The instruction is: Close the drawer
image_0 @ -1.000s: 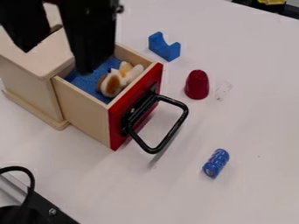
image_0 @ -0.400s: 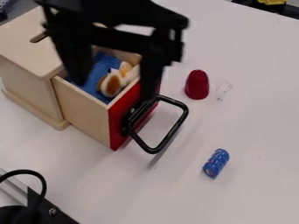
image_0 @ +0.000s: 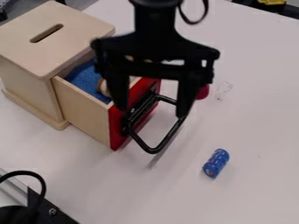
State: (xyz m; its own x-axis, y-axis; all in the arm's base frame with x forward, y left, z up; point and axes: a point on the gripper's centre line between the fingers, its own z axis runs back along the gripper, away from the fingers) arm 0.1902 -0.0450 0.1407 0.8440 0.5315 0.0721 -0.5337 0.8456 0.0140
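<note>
My gripper [image_0: 152,109] hangs over the front of the drawer, open, one finger by the red front and the other over the right side of the black handle [image_0: 153,150]. The drawer [image_0: 88,111] stands pulled out of the wooden box [image_0: 64,37], its red front [image_0: 118,124] facing the lower right. Inside lies blue lining [image_0: 86,81] with a brown and white toy [image_0: 103,88], mostly hidden behind the gripper. Whether the fingers touch the handle, I cannot tell.
A blue patterned cylinder [image_0: 216,163] lies on the white table [image_0: 251,131] to the right of the handle. Part of a dark red rounded piece [image_0: 203,92] shows beside the gripper. Black hardware with a cable [image_0: 42,183] occupies the lower left corner.
The gripper has moved right and down across the view, from over the drawer's inside to its front and handle. The drawer has stayed where it was.
</note>
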